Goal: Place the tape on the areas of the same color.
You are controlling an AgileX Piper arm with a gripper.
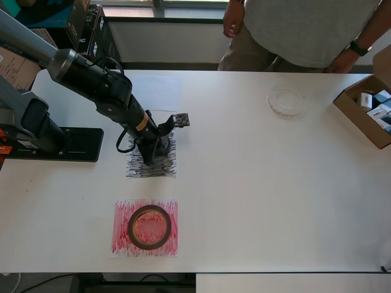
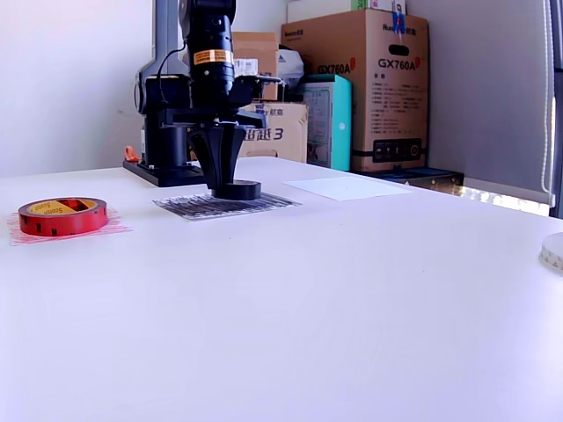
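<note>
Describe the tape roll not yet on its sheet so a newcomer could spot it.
On the white table, look toward the cardboard box at the overhead view's right edge. Beside it lies the whitish translucent ring, on bare tabletop, unlike the others.

We see a smooth, matt white table (image 2: pixel 352 290) — on it thin paper sheets, one scribbled red (image 1: pixel 145 227), one black (image 1: pixel 152 163). The red tape (image 2: pixel 62 215) looks glossy plastic; the gripper (image 2: pixel 225 180) matt black; cardboard boxes (image 2: pixel 369 83) behind.
</note>
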